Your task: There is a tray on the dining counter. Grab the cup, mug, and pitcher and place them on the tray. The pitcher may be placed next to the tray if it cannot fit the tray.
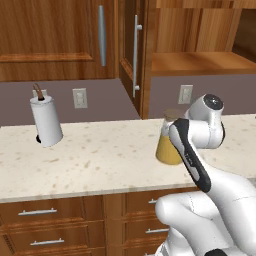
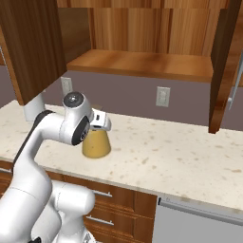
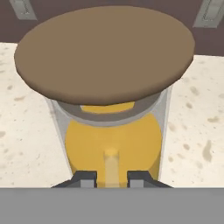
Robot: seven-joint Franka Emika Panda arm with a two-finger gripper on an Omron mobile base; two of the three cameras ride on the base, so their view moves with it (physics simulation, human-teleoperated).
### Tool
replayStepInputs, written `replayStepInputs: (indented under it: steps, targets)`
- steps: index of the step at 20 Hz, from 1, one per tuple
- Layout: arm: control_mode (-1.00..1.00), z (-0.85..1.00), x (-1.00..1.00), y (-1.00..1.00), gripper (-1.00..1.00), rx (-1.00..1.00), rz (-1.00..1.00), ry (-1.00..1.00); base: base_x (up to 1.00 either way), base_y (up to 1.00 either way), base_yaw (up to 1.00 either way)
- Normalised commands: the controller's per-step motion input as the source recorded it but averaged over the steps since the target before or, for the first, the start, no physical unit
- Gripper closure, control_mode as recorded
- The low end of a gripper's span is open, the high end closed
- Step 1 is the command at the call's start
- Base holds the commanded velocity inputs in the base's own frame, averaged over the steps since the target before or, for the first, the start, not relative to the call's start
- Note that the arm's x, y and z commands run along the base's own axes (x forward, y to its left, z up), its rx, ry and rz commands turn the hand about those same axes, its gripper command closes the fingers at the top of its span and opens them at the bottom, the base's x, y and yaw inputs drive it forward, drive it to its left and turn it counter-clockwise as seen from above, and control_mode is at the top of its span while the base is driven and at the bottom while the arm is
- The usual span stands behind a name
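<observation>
The pitcher (image 1: 167, 150) is a clear cone holding orange liquid, and it stands about midway between the front edge and the wall on a speckled wall counter (image 1: 100, 160). In the right base view the pitcher (image 2: 96, 144) sits just under my white hand (image 2: 100, 121). From the hand view I look down on its round brown lid (image 3: 105, 52) and on the pitcher (image 3: 109, 140) below it. My gripper (image 3: 111, 177) is shut on a narrow yellowish handle on the pitcher's side. I cannot tell whether its base touches the counter. The tray, cup, mug and dining counter are out of view.
A white paper towel roll (image 1: 46, 121) stands at the back left of the counter. Open wooden cabinet doors (image 2: 28, 47) (image 2: 223, 66) hang above it on both sides. Wall outlets (image 1: 80, 98) sit behind, drawers (image 1: 45, 212) below.
</observation>
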Motion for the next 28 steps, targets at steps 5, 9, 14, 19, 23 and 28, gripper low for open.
replayStepInputs:
  steps: [5, 9, 14, 19, 23, 28]
  targets:
    - [-1.0, 0.5, -0.13, -0.08, 1.0, 0.0, 0.0, -0.03, 0.0, 0.0, 0.0]
    - [-1.0, 0.3, -0.01, -0.07, 1.0, 0.0, 0.0, 0.0, 0.0, 0.0, 0.0]
    - [-1.0, 0.04, -0.03, -0.04, 1.0, 0.0, 0.0, -0.02, 0.0, 0.0, 0.0]
    - [-1.0, 0.18, 0.0, 0.0, 1.0, 0.0, 0.0, 0.0, 0.0, 0.0, 0.0]
    - [-1.0, 0.15, 0.0, 0.0, 1.0, 0.0, 0.0, -0.01, 0.0, 0.0, 0.0]
    - [-1.0, 0.16, 0.0, -0.02, 1.0, 0.0, 0.0, -0.04, 0.0, 0.0, 0.0]
